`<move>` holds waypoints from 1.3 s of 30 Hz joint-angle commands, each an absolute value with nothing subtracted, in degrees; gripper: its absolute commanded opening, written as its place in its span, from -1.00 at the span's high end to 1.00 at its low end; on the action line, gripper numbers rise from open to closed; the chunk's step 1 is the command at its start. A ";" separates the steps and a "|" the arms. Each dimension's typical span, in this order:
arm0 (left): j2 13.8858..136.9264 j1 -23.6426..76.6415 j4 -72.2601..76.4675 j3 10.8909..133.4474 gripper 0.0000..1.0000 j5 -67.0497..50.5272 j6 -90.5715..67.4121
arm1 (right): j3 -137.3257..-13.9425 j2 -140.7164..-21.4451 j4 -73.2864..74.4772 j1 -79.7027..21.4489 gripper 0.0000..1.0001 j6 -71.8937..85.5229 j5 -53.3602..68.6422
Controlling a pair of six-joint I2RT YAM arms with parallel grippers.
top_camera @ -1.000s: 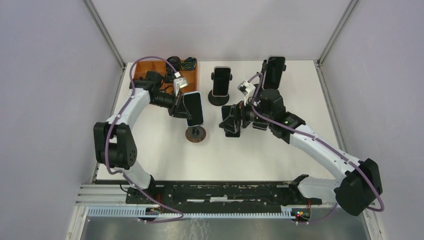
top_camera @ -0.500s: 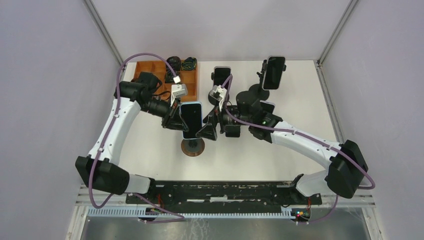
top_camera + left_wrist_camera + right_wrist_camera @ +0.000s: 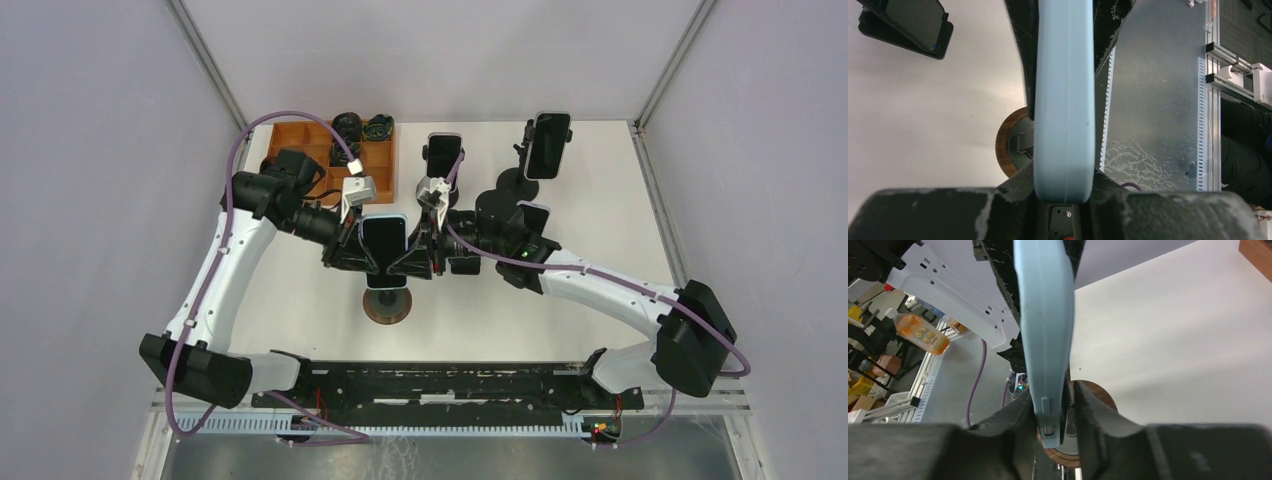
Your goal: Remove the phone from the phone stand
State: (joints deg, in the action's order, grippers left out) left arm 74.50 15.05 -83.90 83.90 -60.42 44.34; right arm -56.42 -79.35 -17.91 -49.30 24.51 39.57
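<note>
Phone point(image 3: 383, 242), pale blue case, sits above the phone stand point(image 3: 386, 306) near mid-desk point(image 3: 300, 300). Screen is tilted up twd the top cam. The stand's round brown base shows just on the near side of it. Whether the lower end is seated in the cradle can't be told from overhead, but the R wrist view shows the stand well below the phone's edge, so prob. free.

Key relation: both arms meet at the phone from opposite sides. L gripper point(image 3: 356, 254) is on its left edge, R gripper point(image 3: 414, 262) on its right, so neither is nearer. The phone's long axis runs near-far in the top view, rising away from the base, and both wrist cams look straight down its thin edge.

L gripper: fingers tight against front and back faces, clamped on the phone. R gripper: fingers straddle the phone edge w/ some gap on one side. Can't tell if it's pressing or just around it.

Judgement: exit is along the long axis, up and away from the base. R arm is closing on the phone's edge while L holds it.
</note>
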 commanded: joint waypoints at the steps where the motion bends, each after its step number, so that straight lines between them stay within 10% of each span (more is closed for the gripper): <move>1: 72.10 16.12 -83.93 85.95 0.96 -67.19 41.34 | -56.08 -77.45 -23.20 -49.54 0.40 25.47 40.80; 4: 72.29 16.26 -83.94 85.68 0.78 -66.91 41.41 | -55.45 -76.74 -25.69 -49.55 0.74 26.83 40.22; 8: 73.13 16.26 -83.94 87.06 -0.62 -65.88 40.84 | -54.33 -75.19 -26.98 -49.27 1.00 27.95 36.99; 10: 72.92 16.26 -83.81 87.99 -0.98 -64.78 40.78 | -53.09 -73.84 -28.22 -48.61 1.00 28.56 35.96; 39: 57.83 15.92 -61.78 75.21 -0.86 -62.17 41.87 | -53.11 -74.62 -65.80 -48.04 1.00 56.15 44.71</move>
State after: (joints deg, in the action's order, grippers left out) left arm 58.59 15.99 -64.23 75.55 -58.81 42.48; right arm -48.77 -74.00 -53.25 -47.07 52.10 46.65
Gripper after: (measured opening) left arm 0.953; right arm 0.211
